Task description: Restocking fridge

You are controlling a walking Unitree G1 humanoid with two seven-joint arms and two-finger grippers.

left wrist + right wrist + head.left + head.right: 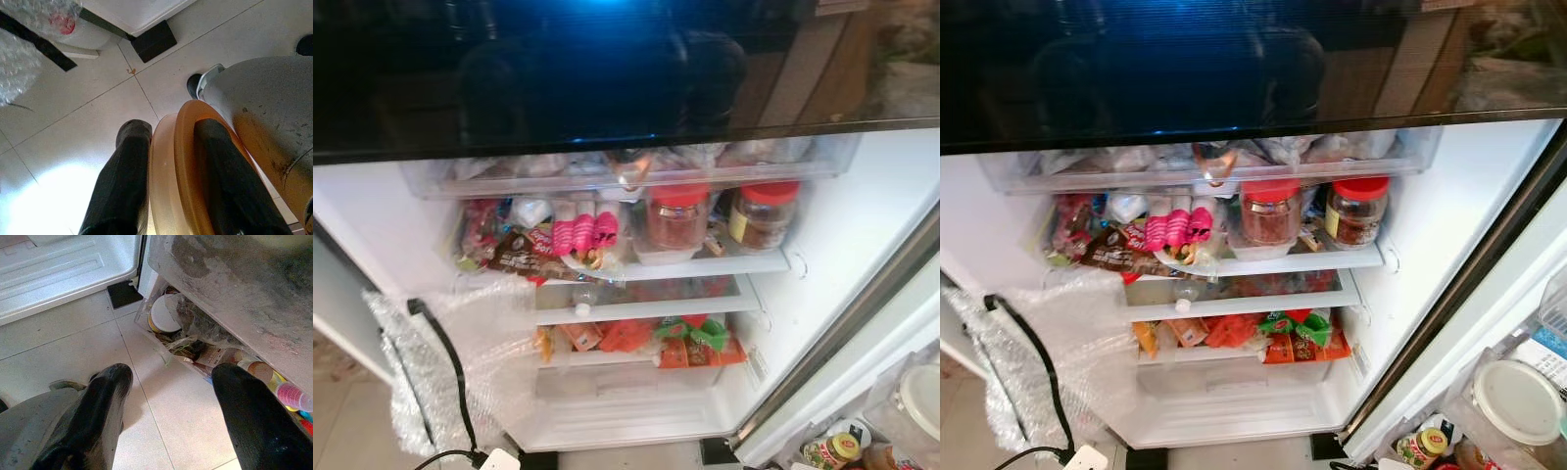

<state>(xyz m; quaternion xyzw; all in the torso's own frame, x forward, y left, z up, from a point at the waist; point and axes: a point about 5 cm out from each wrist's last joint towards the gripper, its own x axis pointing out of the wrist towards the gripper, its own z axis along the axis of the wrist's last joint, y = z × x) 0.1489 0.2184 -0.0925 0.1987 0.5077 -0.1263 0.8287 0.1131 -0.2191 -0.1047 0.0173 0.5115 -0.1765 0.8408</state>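
Note:
The fridge stands open in front of me. Its top shelf carries two red-lidded jars, pink packets and brown wrappers. Orange and green packets fill a lower shelf. In the left wrist view my left gripper hangs over the tiled floor, shut on a round orange-lidded jar held edge-on between the fingers. My right gripper is open above the floor with nothing between its fingers, close to the fridge's foot.
Bubble wrap and a black cable lie at the fridge's lower left. At lower right a clear container with a white lid and small jars sit in a clear bin of packets.

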